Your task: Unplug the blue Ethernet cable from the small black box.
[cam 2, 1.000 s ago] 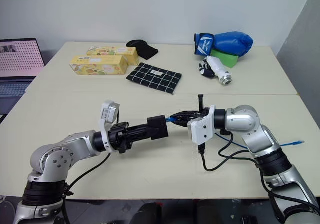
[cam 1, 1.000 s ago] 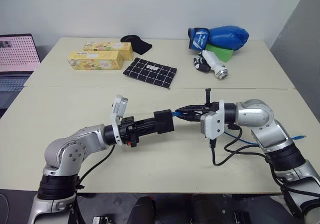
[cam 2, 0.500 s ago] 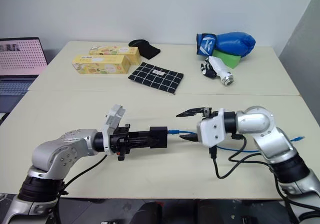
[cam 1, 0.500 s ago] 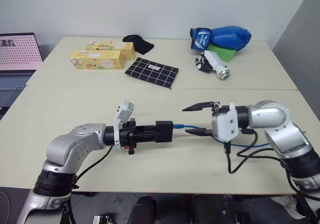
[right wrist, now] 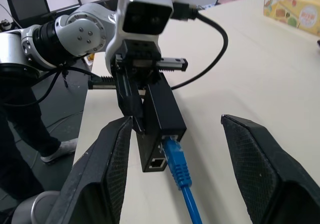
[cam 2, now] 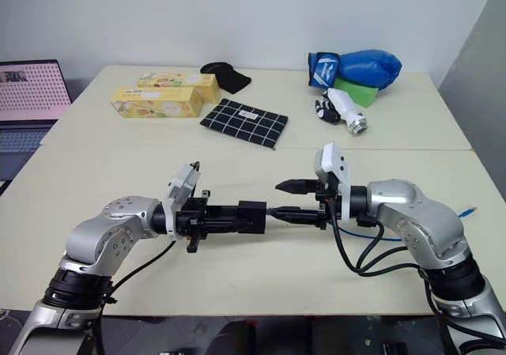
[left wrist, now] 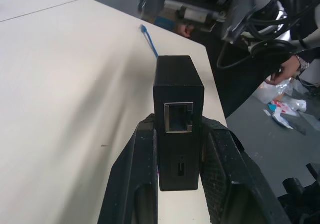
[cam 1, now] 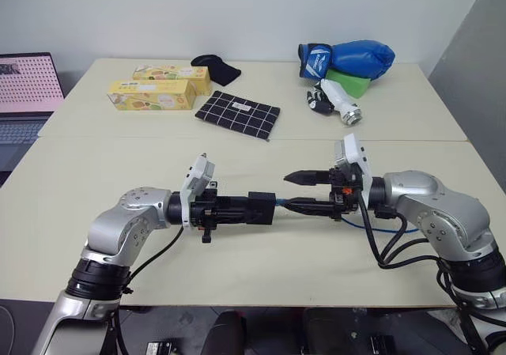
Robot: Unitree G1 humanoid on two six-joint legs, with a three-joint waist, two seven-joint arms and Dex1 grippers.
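Two grippers are held level above the near part of the cream table, pointing at each other. The left gripper is clamped on the small black box, with a finger pressed flat against each side of it. The right gripper is spread wide, one finger on the far side and one on the near side of the blue Ethernet cable, and nothing is gripped by it. The cable's plug is seated in the box's face on the right gripper's side, and the cord is led back under the right arm, its far end lying on the table by the right edge.

From the left wrist view, an empty metal-rimmed port on the box's other face is shown, with a smaller slot under it. From the right wrist view, the blue plug is seen in one port, beside a second, empty port.

Farther off, a black white-grid cloth, two yellow cartons and a black rounded pad are laid out, with a blue boxing glove on a green block at the far right. One laptop is placed beyond the left edge.
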